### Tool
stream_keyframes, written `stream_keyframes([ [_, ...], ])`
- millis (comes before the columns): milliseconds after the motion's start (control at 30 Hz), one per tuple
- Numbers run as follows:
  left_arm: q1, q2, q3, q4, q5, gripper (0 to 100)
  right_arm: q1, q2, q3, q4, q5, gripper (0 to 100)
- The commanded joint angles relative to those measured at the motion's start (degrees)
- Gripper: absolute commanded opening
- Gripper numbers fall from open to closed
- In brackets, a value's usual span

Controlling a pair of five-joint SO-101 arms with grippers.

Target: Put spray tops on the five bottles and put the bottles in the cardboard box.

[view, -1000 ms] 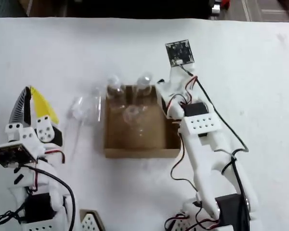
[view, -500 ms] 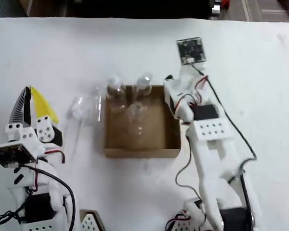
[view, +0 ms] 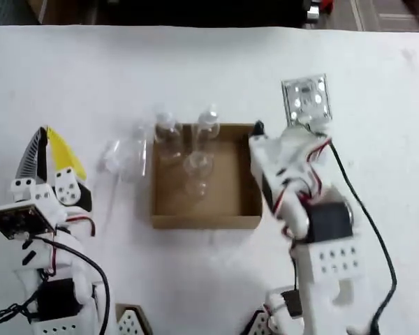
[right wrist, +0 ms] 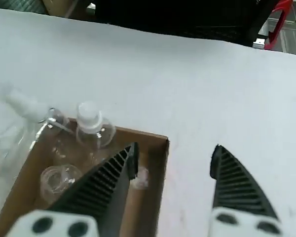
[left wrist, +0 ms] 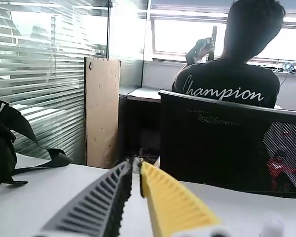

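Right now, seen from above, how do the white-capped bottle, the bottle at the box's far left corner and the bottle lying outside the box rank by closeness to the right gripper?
From the right gripper, at the far right corner of the box:
1. White-capped bottle, far edge, middle.
2. Corner bottle, far left corner.
3. Lying bottle, on the table, left of the box.

You see the white surface (view: 91,77) brightly lit, glary, with faint shadows; windows (left wrist: 172,37) backlight the room.
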Motion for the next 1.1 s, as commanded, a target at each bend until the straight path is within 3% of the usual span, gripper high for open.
stream_keyframes([
  [0, 0.7, -0.6, -0.5, -1.7, 0.4, 4, -6.5, -8.1, -0.5, 6.8, 0.0, 21.2],
  [333, 0.7, -0.6, -0.5, -1.7, 0.4, 4, -9.5, -13.5, 4.4, 7.3, 1.0, 21.2],
  [600, 0.7, -0.6, -0.5, -1.7, 0.4, 4, -10.2, -14.0, 8.6, 7.0, 7.7, 21.2],
  [867, 0.7, -0.6, -0.5, -1.7, 0.3, 4, -24.0, -14.0, 8.0, 6.9, 7.9, 21.2],
  [1067, 0.7, -0.6, -0.5, -1.7, 0.3, 4, -26.1, -14.0, 2.9, 10.6, 7.9, 21.2],
])
